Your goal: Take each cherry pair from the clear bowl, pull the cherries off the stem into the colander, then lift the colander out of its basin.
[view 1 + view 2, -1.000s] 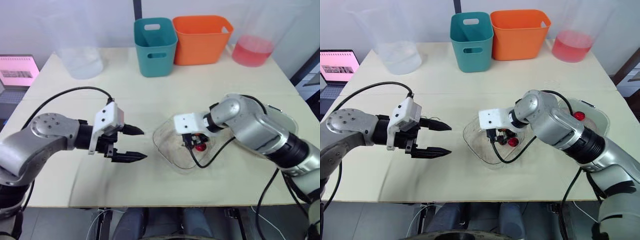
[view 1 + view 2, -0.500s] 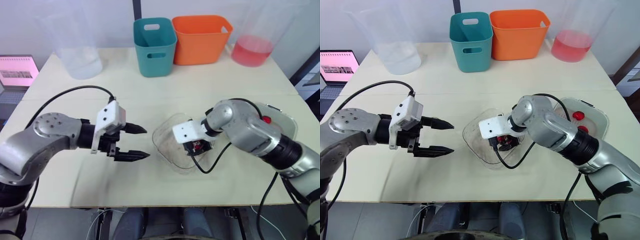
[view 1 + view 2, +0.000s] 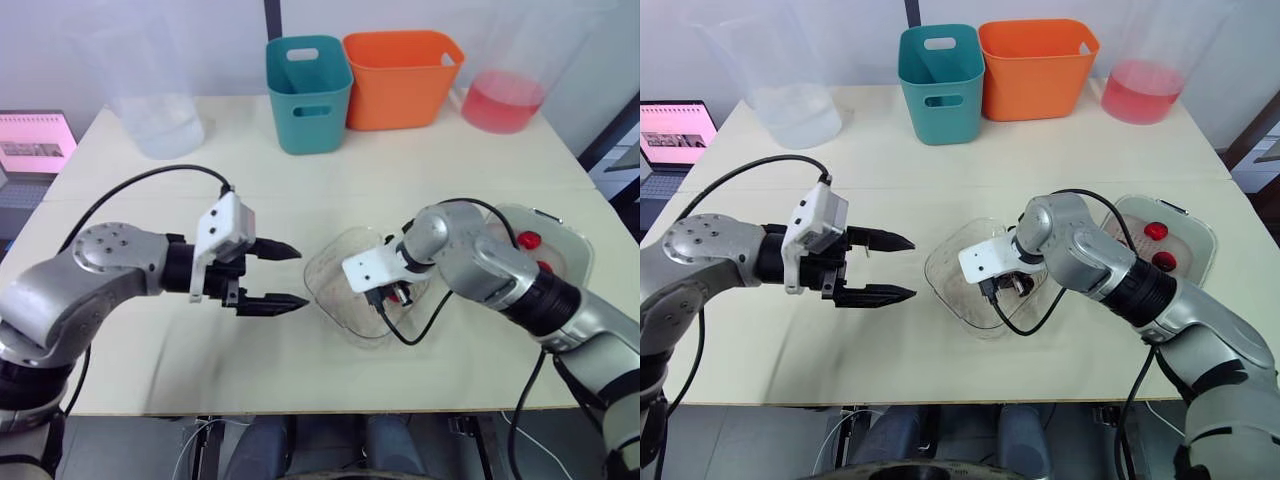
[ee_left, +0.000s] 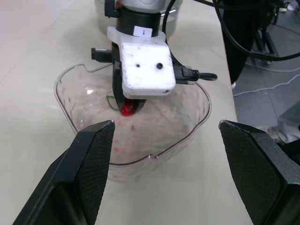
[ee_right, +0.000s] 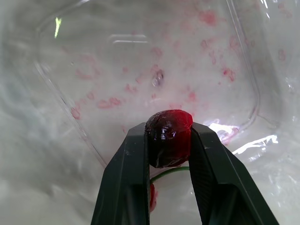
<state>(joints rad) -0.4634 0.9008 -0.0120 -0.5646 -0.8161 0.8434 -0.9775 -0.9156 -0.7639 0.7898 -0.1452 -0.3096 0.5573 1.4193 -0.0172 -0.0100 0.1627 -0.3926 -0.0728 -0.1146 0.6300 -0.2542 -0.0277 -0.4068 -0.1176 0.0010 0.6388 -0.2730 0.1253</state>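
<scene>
Gripping a dark red cherry (image 5: 168, 137) between its two black fingers, the right gripper (image 5: 169, 133) hangs inside the clear bowl (image 3: 335, 300) at the middle of the table (image 3: 400, 170).

The cherry sits squarely between the fingertips, pinched from both sides. A green stem (image 5: 169, 172) curves beneath it and a second red cherry (image 5: 152, 197) shows just beside one finger. The catch lies toward the bowl's 3 o'clock side, over its red-speckled floor. At the bowl's 9 o'clock the left gripper (image 3: 301, 275) hovers just beside the rim, its fingers spread wide with nothing between them, pointed at the bowl. At the bowl's 3 o'clock, near the rim, stands the colander (image 3: 1188, 235) in its basin, with two loose cherries (image 3: 1155, 231) lying in it.
</scene>
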